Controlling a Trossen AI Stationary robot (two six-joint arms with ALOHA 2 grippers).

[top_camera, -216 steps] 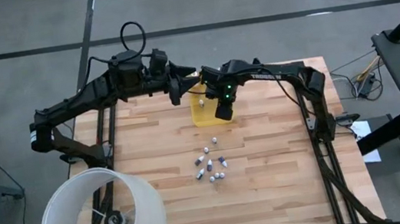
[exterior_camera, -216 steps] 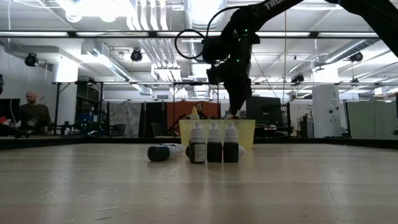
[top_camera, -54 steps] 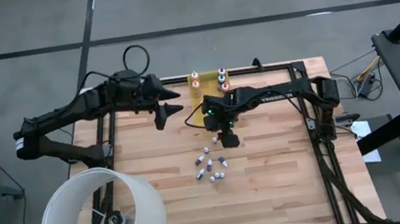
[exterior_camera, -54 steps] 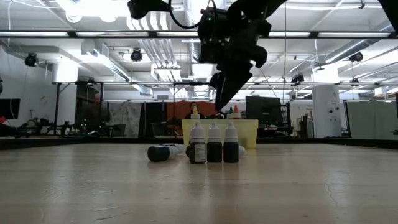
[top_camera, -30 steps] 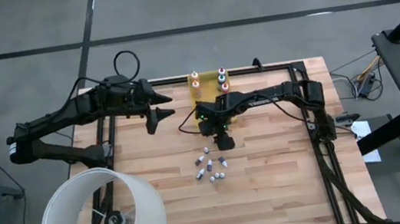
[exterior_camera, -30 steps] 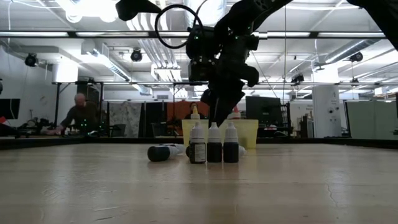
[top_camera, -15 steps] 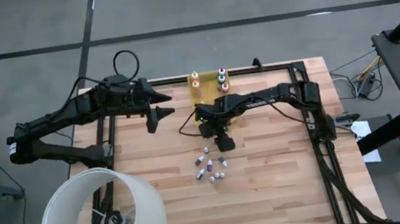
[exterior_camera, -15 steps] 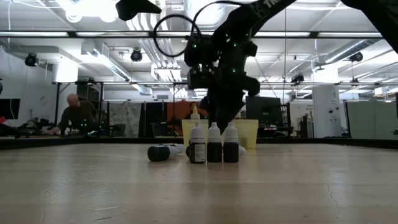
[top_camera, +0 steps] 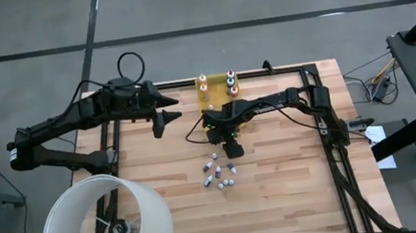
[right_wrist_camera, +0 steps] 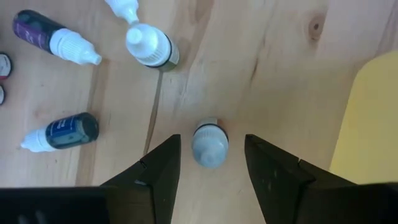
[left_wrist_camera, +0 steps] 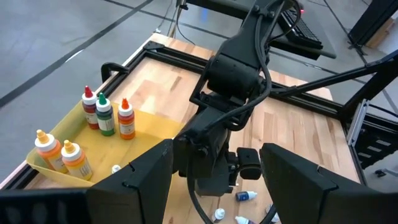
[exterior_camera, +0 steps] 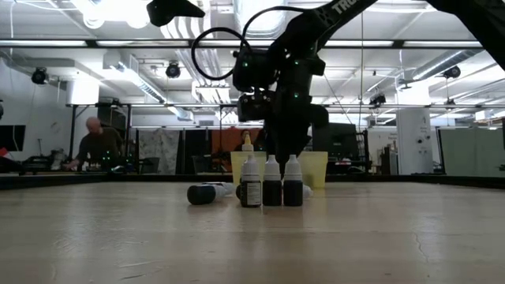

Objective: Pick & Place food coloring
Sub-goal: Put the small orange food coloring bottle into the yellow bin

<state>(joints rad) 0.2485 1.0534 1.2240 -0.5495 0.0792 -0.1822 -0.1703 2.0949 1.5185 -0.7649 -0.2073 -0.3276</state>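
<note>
Your right pincer (right_wrist_camera: pixel 209 163) is dropping lower, fingers spread wide around one upright food coloring bottle (right_wrist_camera: pixel 210 142) standing on the desk (top_camera: pixel 296 177) beside the yellow tray (right_wrist_camera: pixel 372 124); nothing is gripped yet. Your left pincer (top_camera: pixel 169 112) is waiting, open.

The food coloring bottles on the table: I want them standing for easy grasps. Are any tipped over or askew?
Yes. In the right wrist view two dark-bodied bottles lie on their sides. The white-capped bottle between the open right hand fingers stands upright. The low view also shows one lying bottle.
</note>
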